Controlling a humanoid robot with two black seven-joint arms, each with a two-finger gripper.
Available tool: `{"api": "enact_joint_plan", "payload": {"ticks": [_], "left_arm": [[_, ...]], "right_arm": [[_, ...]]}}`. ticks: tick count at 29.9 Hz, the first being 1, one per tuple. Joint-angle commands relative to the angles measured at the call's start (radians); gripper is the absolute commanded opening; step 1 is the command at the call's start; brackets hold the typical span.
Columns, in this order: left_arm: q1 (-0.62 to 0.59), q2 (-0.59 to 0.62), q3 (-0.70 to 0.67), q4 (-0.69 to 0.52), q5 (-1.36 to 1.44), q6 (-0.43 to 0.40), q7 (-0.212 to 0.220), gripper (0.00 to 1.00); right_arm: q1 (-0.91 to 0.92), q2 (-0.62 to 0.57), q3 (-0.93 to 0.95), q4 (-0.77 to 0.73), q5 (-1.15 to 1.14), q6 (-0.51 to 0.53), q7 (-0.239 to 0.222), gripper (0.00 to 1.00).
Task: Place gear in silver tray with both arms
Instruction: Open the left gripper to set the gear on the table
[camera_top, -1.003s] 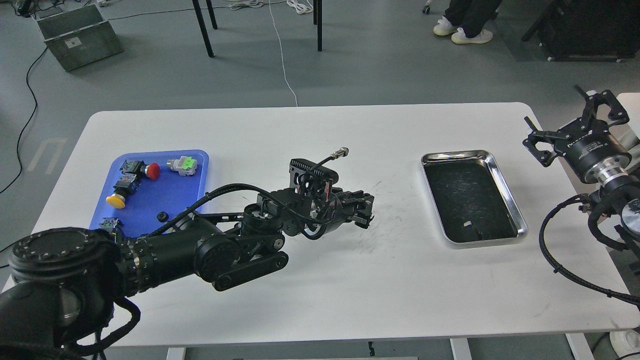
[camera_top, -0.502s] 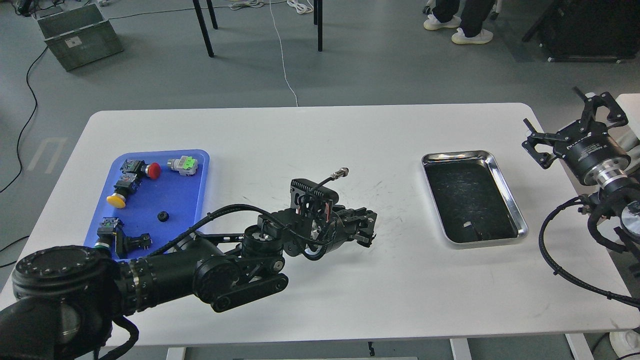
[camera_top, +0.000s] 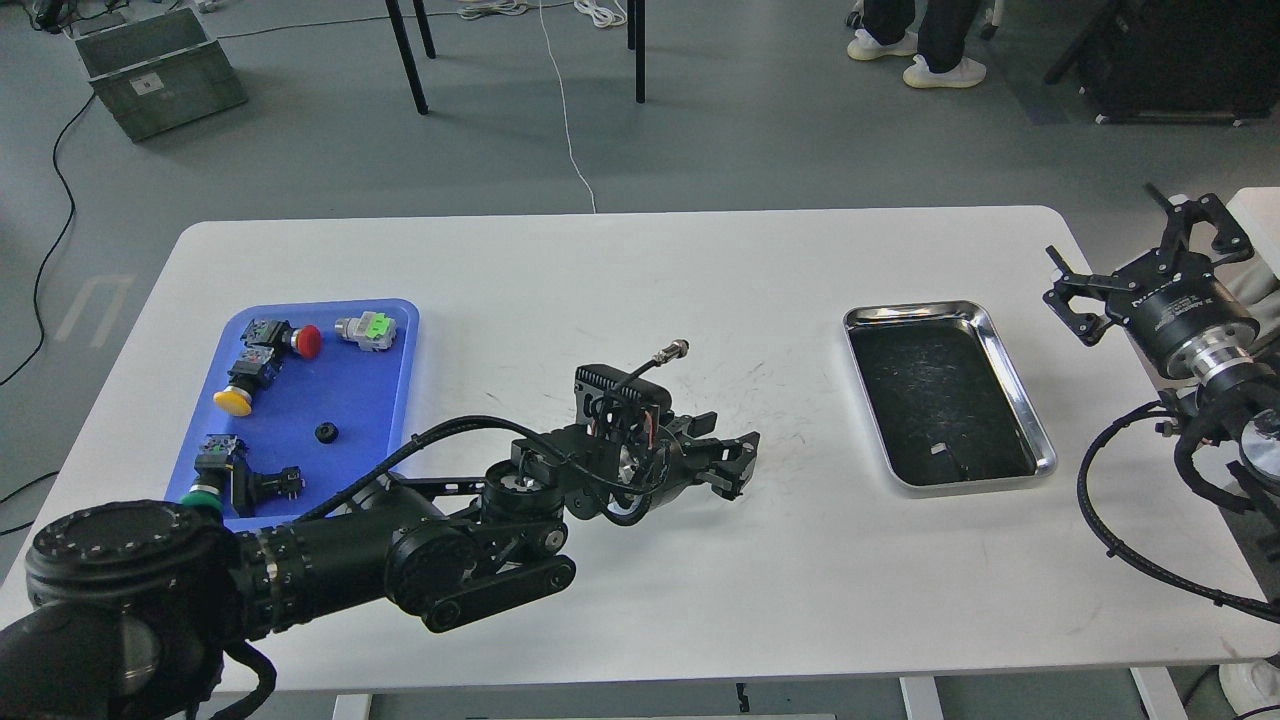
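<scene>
One silver tray (camera_top: 1010, 390) lies right of the left gripper (camera_top: 735, 468), bare white table (camera_top: 800, 540) between them; whether that gripper is open, I cannot tell. Right gripper (camera_top: 1140, 275) spreads empty past the tray's right rim.

**Layout on the table**

The table (camera_top: 620, 270) carries two trays. The plastic tray (camera_top: 375, 400) lies at the left side and the silver tray (camera_top: 1040, 440) at the right side, well apart from each other. Several push buttons (camera_top: 290, 340) and a small gear (camera_top: 325, 433) lie in the plastic tray. The left arm (camera_top: 400, 530) reaches in from the lower left, and the left gripper (camera_top: 735, 470) is over the middle of the table, between the two trays. The right gripper (camera_top: 1140, 265) is beyond the right edge of the table, to the right of the silver tray. Behind the table, on the floor, a crate (camera_top: 160, 70) stands at the far left.
</scene>
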Motion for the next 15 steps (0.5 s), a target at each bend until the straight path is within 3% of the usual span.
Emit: {"api": "enact_joint_plan", "payload": {"ticks": [1,11,15], "left_arm": [[-0.016,0.0,-0.02,0.0,-0.007,0.015,-0.002,0.98],[-0.099,0.0,-0.266,-0.031,-0.182,0.017,0.001,0.98],[-0.108,0.11,-0.382,-0.067,-0.332,0.038,0.009,0.98]], "right_arm": [[0.0,0.0,0.0,0.0,0.0,-0.002,0.0,0.99],[0.0,0.009,0.037,-0.003,0.0,0.0,0.0,0.99],[0.002,0.011,0.037,0.0,0.0,-0.002,0.0,0.99]]}}
